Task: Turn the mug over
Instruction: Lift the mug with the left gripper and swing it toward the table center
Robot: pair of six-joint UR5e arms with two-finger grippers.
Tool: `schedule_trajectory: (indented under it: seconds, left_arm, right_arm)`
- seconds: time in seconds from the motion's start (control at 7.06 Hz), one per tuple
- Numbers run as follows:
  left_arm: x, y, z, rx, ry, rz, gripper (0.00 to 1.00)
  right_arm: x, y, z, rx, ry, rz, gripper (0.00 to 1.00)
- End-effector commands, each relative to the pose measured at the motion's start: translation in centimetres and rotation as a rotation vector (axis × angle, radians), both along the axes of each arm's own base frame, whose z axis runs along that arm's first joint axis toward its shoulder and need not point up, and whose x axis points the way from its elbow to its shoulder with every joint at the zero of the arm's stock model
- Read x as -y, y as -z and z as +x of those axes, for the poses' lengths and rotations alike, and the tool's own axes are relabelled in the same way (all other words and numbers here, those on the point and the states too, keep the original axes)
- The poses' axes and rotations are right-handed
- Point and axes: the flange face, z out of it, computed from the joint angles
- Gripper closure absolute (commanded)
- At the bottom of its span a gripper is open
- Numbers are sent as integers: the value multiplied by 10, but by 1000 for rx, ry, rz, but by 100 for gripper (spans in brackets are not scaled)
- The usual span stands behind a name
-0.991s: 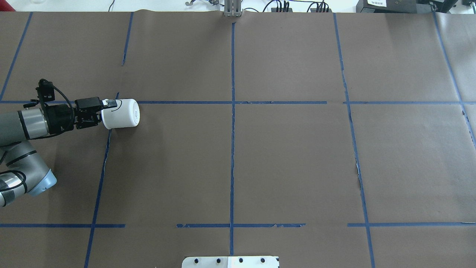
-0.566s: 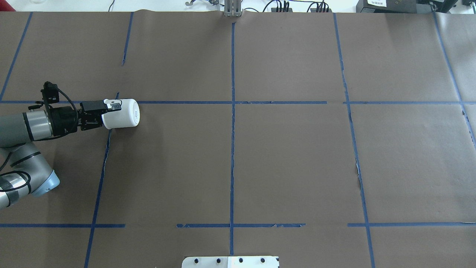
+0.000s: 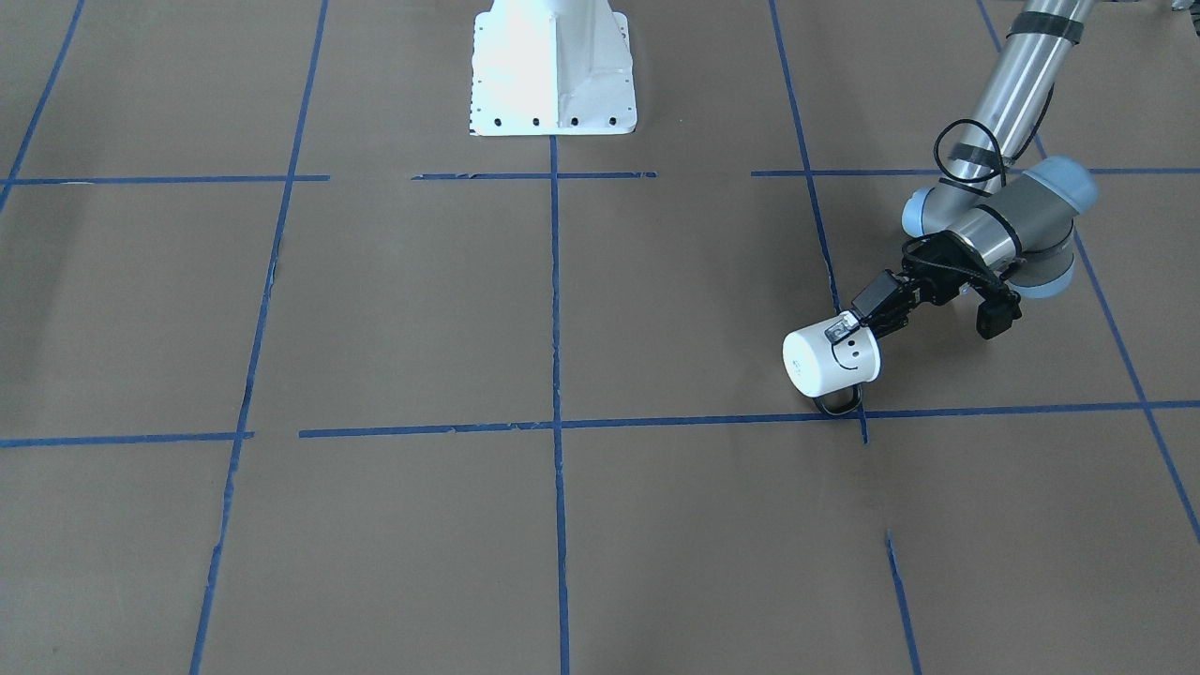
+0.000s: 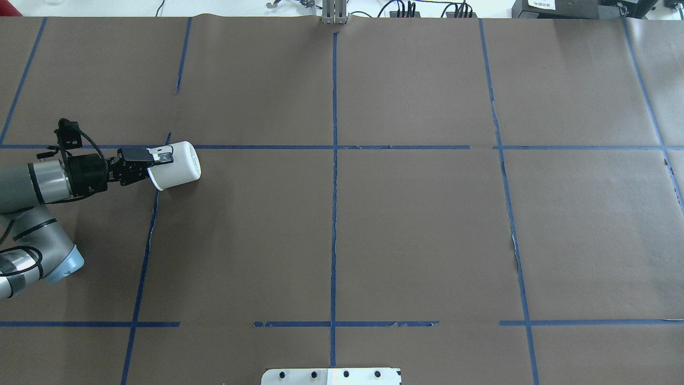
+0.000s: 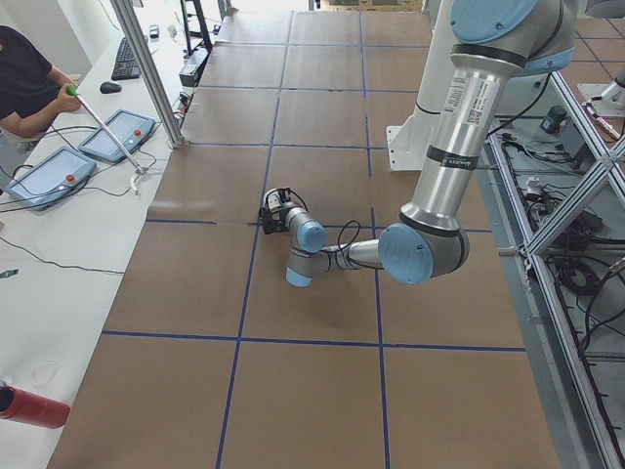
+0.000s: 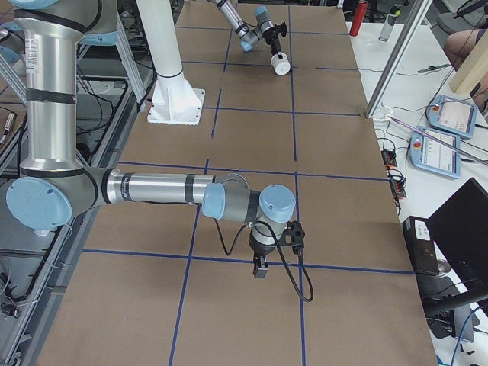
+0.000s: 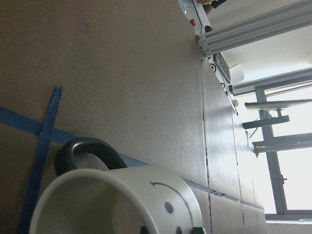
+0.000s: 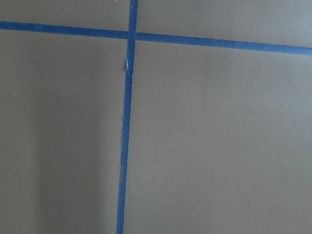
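Left gripper [image 4: 158, 160] is closing on the rim of the mug [image 4: 179, 164], which lies tilted on its side at the bench's [image 4: 374, 224] left part, handle [image 3: 837, 403] lowest. I cannot tell how the right gripper [image 6: 260, 268] is set.

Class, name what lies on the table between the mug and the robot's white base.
Between the mug and the white base: only brown paper crossed by blue tape, seen in the front-facing view.

The left gripper [image 3: 843, 330] is closing on the rim of the mug [image 3: 831, 364], tipped sideways with its black handle [image 3: 837, 404] by a blue tape line [image 3: 984, 410].
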Motion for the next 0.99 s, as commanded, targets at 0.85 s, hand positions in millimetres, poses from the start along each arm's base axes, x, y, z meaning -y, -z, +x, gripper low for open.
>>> schedule_trajectory:
  seconds: [0.85]
  left_arm:
    - [21, 136, 11, -57, 53, -142, 100]
  right_arm:
    - [0, 1, 0, 0, 0, 1, 0]
